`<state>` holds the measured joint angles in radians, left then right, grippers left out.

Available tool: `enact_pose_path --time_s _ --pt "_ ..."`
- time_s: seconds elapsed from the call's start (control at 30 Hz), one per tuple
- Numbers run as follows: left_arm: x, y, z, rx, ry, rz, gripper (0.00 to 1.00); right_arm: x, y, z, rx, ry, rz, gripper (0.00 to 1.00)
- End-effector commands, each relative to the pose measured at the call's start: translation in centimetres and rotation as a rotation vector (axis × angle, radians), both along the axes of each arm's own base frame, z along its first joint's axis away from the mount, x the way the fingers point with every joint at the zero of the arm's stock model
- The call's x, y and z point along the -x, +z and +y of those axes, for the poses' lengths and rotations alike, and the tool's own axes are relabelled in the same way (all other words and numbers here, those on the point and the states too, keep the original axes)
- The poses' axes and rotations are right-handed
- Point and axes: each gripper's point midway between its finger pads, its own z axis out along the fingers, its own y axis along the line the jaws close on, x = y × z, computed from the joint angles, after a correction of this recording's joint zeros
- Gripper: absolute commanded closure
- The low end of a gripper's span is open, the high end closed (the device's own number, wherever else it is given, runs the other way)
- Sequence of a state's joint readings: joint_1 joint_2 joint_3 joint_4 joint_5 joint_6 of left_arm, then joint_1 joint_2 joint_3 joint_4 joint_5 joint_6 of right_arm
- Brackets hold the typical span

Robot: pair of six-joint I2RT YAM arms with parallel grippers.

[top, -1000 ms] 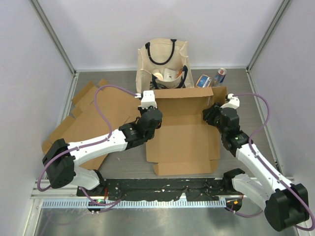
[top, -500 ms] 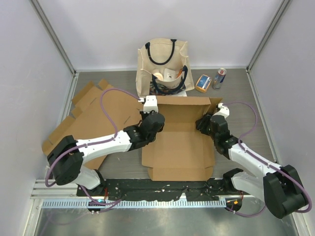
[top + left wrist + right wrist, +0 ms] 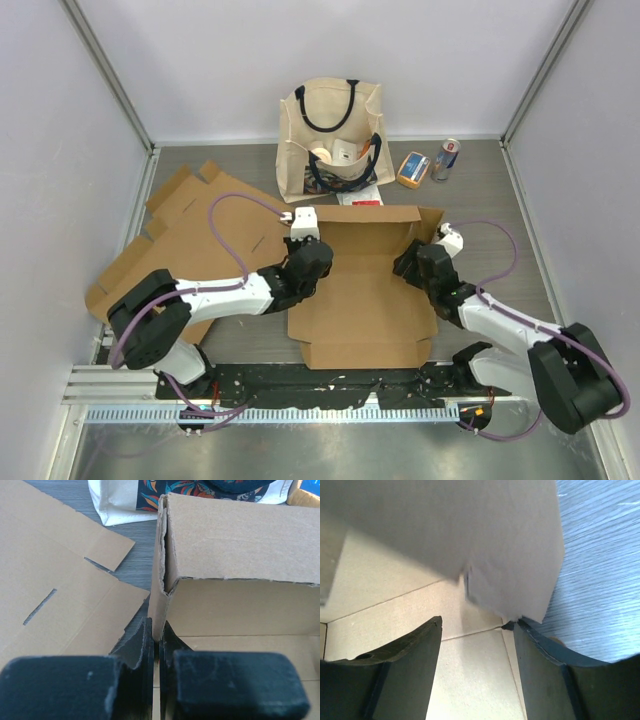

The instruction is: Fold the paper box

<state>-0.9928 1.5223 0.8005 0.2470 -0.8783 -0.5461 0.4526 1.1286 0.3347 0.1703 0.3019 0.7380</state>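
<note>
The paper box (image 3: 365,290) is brown cardboard, lying mid-table with its back wall and both side walls raised. My left gripper (image 3: 300,240) sits at the box's back left corner. In the left wrist view it (image 3: 156,635) is shut on the thin left side wall of the box (image 3: 240,545). My right gripper (image 3: 408,262) is at the right side wall. Its jaws (image 3: 477,625) stand open over the box floor (image 3: 465,680), and the raised right flap (image 3: 520,555) touches the tip of the right finger (image 3: 540,650).
A cream tote bag (image 3: 330,130) stands just behind the box, with a white slip (image 3: 366,198) at its foot. An orange packet (image 3: 412,168) and a can (image 3: 446,158) sit at the back right. Flat cardboard sheets (image 3: 190,240) lie left. Enclosure walls close three sides.
The box has slid slightly nearer. My right gripper has opened wider and moved inward. The left gripper stays shut on the left wall.
</note>
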Motion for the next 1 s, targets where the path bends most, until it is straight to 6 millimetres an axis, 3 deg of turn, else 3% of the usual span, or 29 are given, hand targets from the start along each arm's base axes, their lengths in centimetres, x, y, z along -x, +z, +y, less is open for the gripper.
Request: enact_pose_path --time_s 0.0,0.1,0.23,0.33,0.37,0.43,0.47,0.5,0.57,0.67,0.77,0.8,0.97 --pt "-0.9 2.2 -0.8 0.127 0.04 -0.091 1.0 -0.1 4.1 -0.6 -0.012 -0.047 -0.036 0.32" --pt "-0.9 1.6 -0.4 0.108 0.051 -0.089 1.0 1.1 6.1 -1.5 0.008 -0.063 -0.01 0.23" --pt "-0.9 1.1 -0.2 0.101 0.056 -0.085 1.0 4.3 5.2 -4.0 0.057 -0.166 0.149 0.23" --pt "-0.9 1.0 -0.2 0.101 0.057 -0.084 1.0 5.3 5.8 -4.6 0.012 -0.216 0.14 0.37" --pt "-0.9 0.9 -0.3 0.101 0.056 -0.082 1.0 5.7 5.3 -4.5 -0.015 -0.223 0.144 0.49" --pt "-0.9 0.9 -0.3 0.101 0.054 -0.081 1.0 5.4 5.8 -4.0 -0.075 -0.225 0.097 0.6" --pt "-0.9 0.8 -0.3 0.103 0.055 -0.08 1.0 5.7 4.7 -4.1 -0.079 -0.228 0.107 0.69" --pt "-0.9 0.9 -0.4 0.106 0.052 -0.081 1.0 5.4 4.7 -3.7 -0.117 -0.239 0.094 0.73" --pt "-1.0 0.8 -0.6 0.102 0.049 -0.078 1.0 5.6 3.1 -3.6 -0.124 -0.247 0.114 0.77" --pt "-1.1 0.7 -0.7 0.1 0.049 -0.077 1.0 5.5 0.8 -5.4 -0.068 -0.352 0.14 0.82" --pt "-1.1 0.4 -0.8 0.091 0.045 -0.074 1.0 5.1 -1.2 -7.5 -0.025 -0.459 0.151 0.83" --pt "-1.1 0.4 -0.8 0.089 0.043 -0.074 1.0 4.2 -1.2 -7.5 -0.046 -0.471 0.126 0.83" --pt "-1.0 -0.1 -1.0 0.081 0.032 -0.064 1.0 4.3 -4.1 -8.9 -0.107 -0.525 0.192 0.81"
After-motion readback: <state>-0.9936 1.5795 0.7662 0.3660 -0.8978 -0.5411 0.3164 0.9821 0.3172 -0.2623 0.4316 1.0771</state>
